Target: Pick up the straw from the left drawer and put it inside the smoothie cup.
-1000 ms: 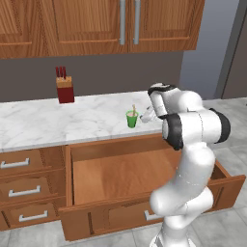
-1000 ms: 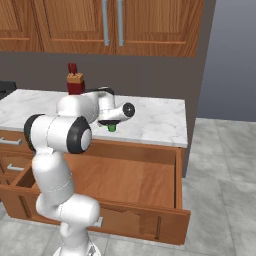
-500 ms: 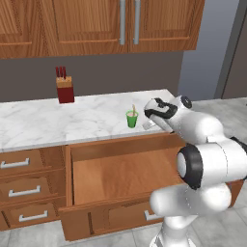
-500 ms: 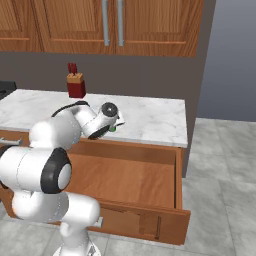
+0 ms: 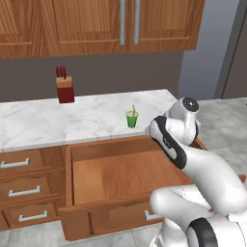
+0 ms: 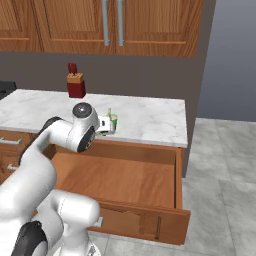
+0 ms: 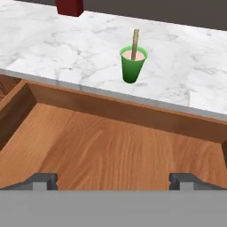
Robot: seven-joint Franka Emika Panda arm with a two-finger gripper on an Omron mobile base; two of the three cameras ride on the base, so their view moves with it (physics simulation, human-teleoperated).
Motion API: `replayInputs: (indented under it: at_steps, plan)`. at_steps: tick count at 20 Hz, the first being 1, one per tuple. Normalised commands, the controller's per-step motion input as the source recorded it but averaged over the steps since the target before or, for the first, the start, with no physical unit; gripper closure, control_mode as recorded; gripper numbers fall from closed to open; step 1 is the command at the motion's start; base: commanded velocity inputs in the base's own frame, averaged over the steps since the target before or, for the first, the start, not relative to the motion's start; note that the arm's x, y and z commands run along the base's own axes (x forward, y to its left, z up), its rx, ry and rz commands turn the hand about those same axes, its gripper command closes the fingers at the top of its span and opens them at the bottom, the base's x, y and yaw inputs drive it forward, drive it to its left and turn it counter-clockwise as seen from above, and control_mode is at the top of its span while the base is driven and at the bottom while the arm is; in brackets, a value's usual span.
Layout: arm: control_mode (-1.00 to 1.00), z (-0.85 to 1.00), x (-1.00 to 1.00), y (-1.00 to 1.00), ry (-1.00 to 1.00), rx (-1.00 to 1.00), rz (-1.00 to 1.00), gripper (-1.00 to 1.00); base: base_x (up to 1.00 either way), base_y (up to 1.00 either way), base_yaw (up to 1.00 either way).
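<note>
The small green smoothie cup stands on the marble counter, just behind the open left drawer. The straw stands in the cup, leaning slightly, its top sticking out above the rim. Cup and straw also show from the left base, and the cup from the right base. My gripper is open, hovering over the drawer's bare wood bottom and facing the cup from a short distance. Nothing is between its fingertips.
A red knife block stands at the back of the counter, left of the cup. Narrow stacked drawers sit left of the open drawer. Upper cabinets hang over the counter. The drawer front juts out toward the base.
The arm has drawn back from the cup and now hangs lower over the drawer. The straw stays in the cup. The gripper has stayed open.
</note>
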Motion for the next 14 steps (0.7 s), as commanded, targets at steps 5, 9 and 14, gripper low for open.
replayInputs:
  at_steps: [5, 9, 14]
  plan:
    - [-1.00, 0.80, -0.72, 0.00, 0.02, 0.00, -0.15, -1.00, 0.00, 0.00, 0.00]
    - [-1.00, 0.50, -0.77, 0.00, -0.09, 0.00, -0.04, -1.00, 0.00, 0.00, 0.00]
    - [-1.00, 0.00, -0.43, -0.31, -0.08, 0.00, 0.03, -1.00, 0.00, 0.00, 0.00]
